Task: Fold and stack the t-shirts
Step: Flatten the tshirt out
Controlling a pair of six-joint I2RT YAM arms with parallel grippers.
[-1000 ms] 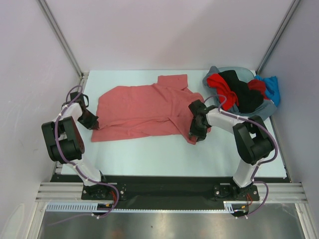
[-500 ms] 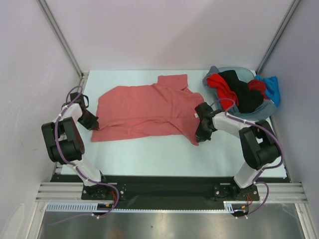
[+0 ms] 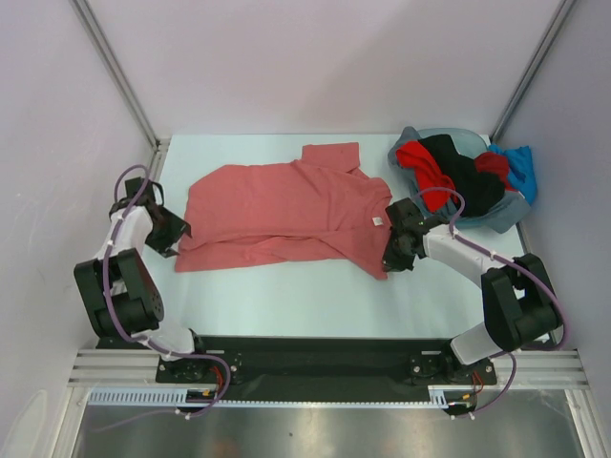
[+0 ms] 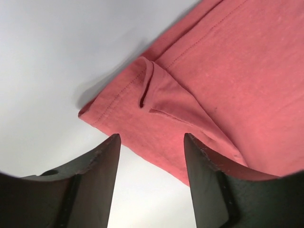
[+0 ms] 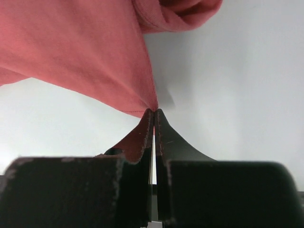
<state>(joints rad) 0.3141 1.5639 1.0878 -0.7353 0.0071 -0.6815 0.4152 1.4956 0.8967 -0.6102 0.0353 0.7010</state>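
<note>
Pale table (image 3: 305,286) between white walls, seen from above: a salmon-red t-shirt (image 3: 277,215) lies spread flat across the centre of the frame. The left gripper (image 3: 174,232) sits at the shirt's lower left corner, the right gripper (image 3: 394,253) at its lower right corner. In the upper right, a grey-blue basin (image 3: 506,215) holds a heap made up of a red t-shirt (image 3: 420,157), a black t-shirt (image 3: 468,181) and a blue t-shirt (image 3: 520,164) that hangs over its right rim.

From the left wrist, the black fingers (image 4: 95,185) stand wide apart. The shirt's stitched hem corner, with a small raised fold, lies on the table in the gap between them.

From the right wrist, the two fingers are pressed together at mid-frame, pinching a point of the shirt's hem. Cloth fans from the pinch toward the upper left, with a bunched fold at top centre and bare table to the right.
</note>
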